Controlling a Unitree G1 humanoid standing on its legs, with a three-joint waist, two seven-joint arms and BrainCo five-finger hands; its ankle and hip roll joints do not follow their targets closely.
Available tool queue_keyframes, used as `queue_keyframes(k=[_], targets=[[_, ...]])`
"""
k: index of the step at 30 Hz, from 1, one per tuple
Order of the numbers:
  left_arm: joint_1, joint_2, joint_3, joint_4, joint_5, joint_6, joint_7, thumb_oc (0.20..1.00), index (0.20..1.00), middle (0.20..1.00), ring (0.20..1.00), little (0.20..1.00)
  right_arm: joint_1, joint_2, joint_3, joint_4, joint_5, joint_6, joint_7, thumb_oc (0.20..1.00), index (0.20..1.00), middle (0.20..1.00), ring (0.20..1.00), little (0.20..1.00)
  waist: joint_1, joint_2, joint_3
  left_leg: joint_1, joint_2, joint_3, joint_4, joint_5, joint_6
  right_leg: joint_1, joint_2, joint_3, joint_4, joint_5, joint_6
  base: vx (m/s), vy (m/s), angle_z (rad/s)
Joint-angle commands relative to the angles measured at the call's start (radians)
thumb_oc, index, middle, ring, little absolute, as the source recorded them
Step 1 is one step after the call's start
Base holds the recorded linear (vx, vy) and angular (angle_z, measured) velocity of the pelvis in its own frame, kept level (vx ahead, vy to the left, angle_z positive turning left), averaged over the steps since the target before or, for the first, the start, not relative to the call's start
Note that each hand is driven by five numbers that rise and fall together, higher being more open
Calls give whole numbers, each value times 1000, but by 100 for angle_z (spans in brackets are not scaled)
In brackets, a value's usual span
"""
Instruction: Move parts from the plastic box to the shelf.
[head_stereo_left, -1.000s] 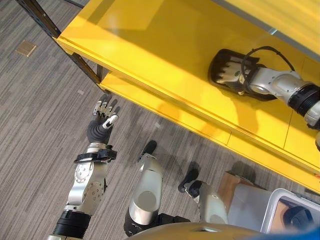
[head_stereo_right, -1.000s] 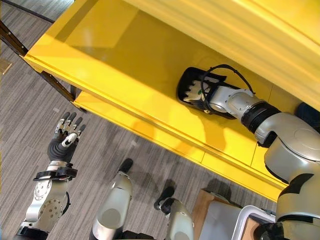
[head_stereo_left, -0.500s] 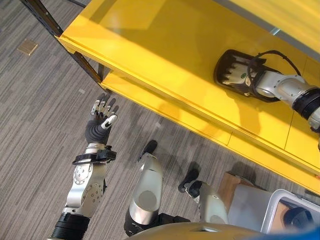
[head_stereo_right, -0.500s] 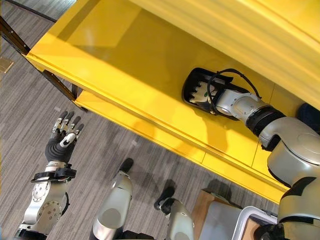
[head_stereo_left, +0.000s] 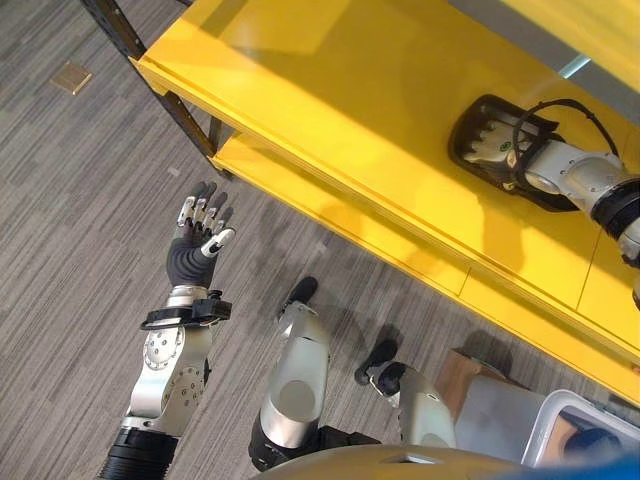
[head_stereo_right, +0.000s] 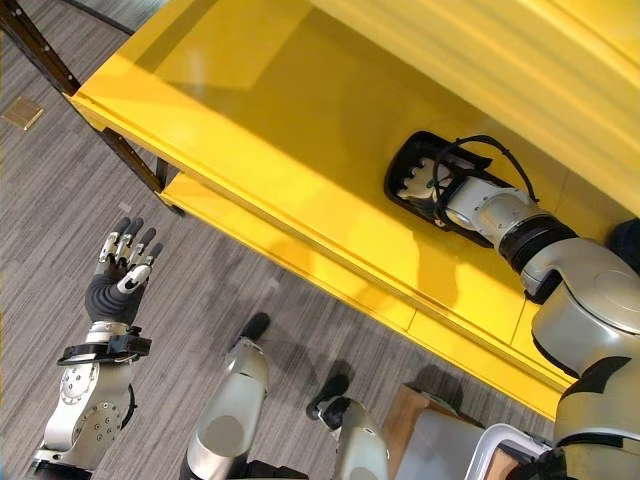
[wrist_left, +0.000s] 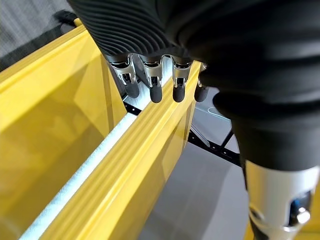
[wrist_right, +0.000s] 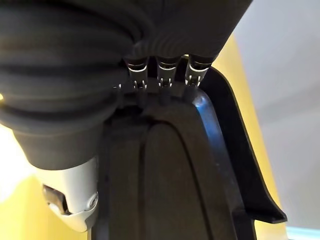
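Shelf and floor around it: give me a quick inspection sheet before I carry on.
Surface: yellow shelf, upper level bare apart from one part and a dark object at the right edge.
Job's things: black part lies on the shelf; plastic box on the floor at lower right.
Clutter: nothing seen.
Hands: right hand rests on the black part, fingers straight along it; left hand raised over the floor, fingers straight, holding nothing.
Cables: black one loops loosely at the right wrist.
Surroundings: grey carpet, dark shelf post.
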Motion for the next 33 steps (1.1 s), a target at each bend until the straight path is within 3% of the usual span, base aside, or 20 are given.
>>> queue_keyframes(k=[1,2,6,16,20,23,24,27,28,33], targets=[[14,42,49,-135,55,-65,15,1000,1000,1000,1000,1000,17,24,46,95,21,48,0,1000,1000,1000,1000,1000,8,-7,40,-10,57,-51,8,-87,19,63,-17,85,32,-59,50,2,-41,11],[13,43,54,-135,57,-67,20,1000,1000,1000,1000,1000,31,34,26,121,31,61,-6,1000,1000,1000,1000,1000,16,-9,45,-15,57,-57,10,-85,19,64,-18,80,33,-60,49,16,-30,15],[4,49,53,-122,44,-69,21,1000,1000,1000,1000,1000,25,51,79,14,3,11,20,1000,1000,1000,1000,1000,21,-15,41,-11,56,-56,6,-87,19,66,-18,81,39,-69,46,10,9,16],[6,72,39,-98,13,-71,16,1000,1000,1000,1000,1000,-59,43,161,-165,6,-53,-32,1000,1000,1000,1000,1000,-7,-3,20,11,58,-32,11,-101,20,70,-20,107,34,-59,52,4,28,-6],[-8,126,21,-84,1,-64,10,1000,1000,1000,1000,1000,-117,36,173,-385,26,-127,-64,1000,1000,1000,1000,1000,-6,-21,6,25,66,-22,16,-111,22,72,-16,124,32,-57,57,2,16,-21],[-9,137,18,-65,-22,-63,21,1000,1000,1000,1000,1000,-202,-8,173,-466,62,-98,-188,1000,1000,1000,1000,1000,-28,-9,-8,32,68,-11,19,-114,22,68,-14,135,31,-54,58,-30,21,-16],[-11,139,13,-66,-25,-66,23,1000,1000,1000,1000,1000,-221,-17,173,-472,64,-87,-211,1000,1000,1000,1000,1000,-32,-1,-6,19,63,-9,23,-90,24,57,-19,130,27,-30,54,-99,42,-7],[-21,157,2,-54,-22,-63,26,1000,1000,1000,1000,1000,-248,-28,173,-462,56,-72,-236,1000,1000,1000,1000,1000,-43,-3,-16,27,65,-6,25,-113,24,61,-17,142,34,-47,60,-14,8,-7],[-27,159,-4,-53,-21,-65,26,1000,1000,1000,1000,1000,-246,-35,173,-450,54,-65,-239,1000,1000,1000,1000,1000,-43,2,-12,19,59,-5,26,-91,25,52,-22,138,31,-27,56,0,0,0],[-36,153,-17,-40,-23,-61,21,1000,1000,1000,1000,1000,-241,-91,173,-475,43,-61,-242,1000,1000,1000,1000,1000,-61,0,-20,21,57,1,28,-92,25,50,-26,148,33,-25,57,-19,12,-7]])
